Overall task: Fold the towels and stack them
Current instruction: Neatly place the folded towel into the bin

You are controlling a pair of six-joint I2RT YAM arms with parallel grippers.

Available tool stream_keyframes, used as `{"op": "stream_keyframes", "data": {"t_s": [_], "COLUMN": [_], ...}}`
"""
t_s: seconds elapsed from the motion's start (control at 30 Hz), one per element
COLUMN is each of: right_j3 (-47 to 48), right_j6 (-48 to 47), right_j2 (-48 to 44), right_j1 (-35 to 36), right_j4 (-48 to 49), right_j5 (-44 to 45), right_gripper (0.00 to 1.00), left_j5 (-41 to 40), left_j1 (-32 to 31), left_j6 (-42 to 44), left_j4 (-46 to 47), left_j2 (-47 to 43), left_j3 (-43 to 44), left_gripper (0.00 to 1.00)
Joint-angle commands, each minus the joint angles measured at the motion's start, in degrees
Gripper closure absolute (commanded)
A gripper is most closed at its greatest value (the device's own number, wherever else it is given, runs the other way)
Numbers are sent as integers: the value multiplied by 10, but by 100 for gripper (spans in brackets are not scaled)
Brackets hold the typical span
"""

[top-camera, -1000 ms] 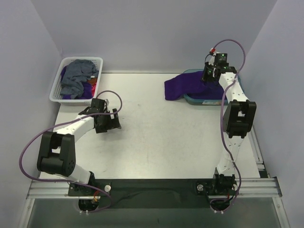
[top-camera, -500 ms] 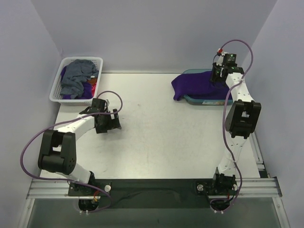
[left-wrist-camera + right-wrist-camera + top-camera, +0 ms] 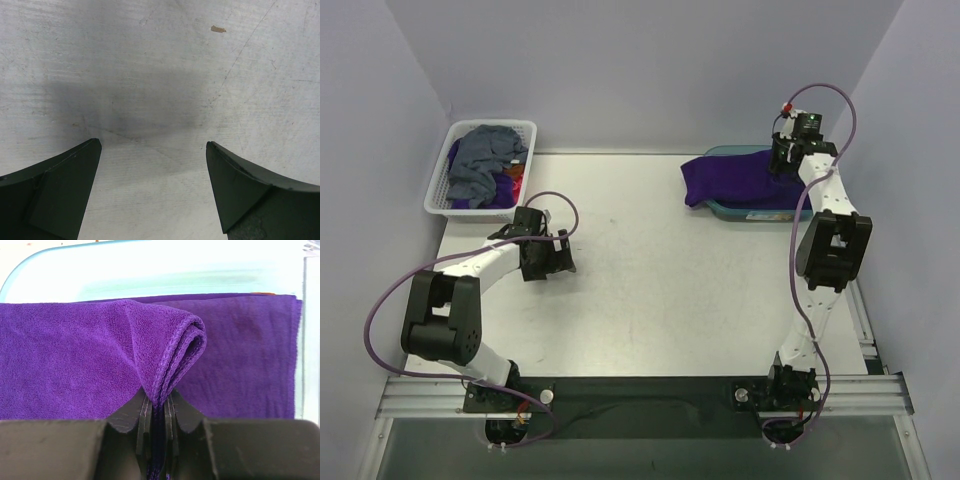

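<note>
White table (image 3: pixel 660 300), far-right corner: right gripper (image 3: pixel 159 400) pinches a bunched edge of the purple towel (image 3: pixel 730 180) over the tub (image 3: pixel 755 213); the cloth extends leftward. Left gripper (image 3: pixel 154 145), wide open and empty, hovers well apart.

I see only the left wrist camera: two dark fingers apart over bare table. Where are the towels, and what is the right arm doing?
Observer: The right gripper is shut on a fold of the purple towel; its wrist view shows the hem pinched between the fingers.
Operator: Where does that towel lie?
Observer: Across the teal tub at the far right of the table, its left edge reaching past the tub's rim.
Operator: And the other towels?
Observer: Heaped unfolded in the white basket at the far left corner, a grey towel on top.
</note>
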Motion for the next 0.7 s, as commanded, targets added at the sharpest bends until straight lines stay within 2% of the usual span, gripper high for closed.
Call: {"op": "stream_keyframes", "data": {"t_s": [0.0, 0.67], "right_j3": [10, 17], "right_j6": [-14, -12], "right_j2": [-28, -37], "right_j1": [-11, -33], "right_j4": [-5, 6], "right_j5": [29, 39], "right_gripper": [100, 100], "left_j5": [12, 20], "left_j1": [3, 3], "left_j6": [5, 7], "left_j4": [3, 3], "left_j2": [6, 13], "left_j3": [25, 26], "left_gripper": [2, 3]}}
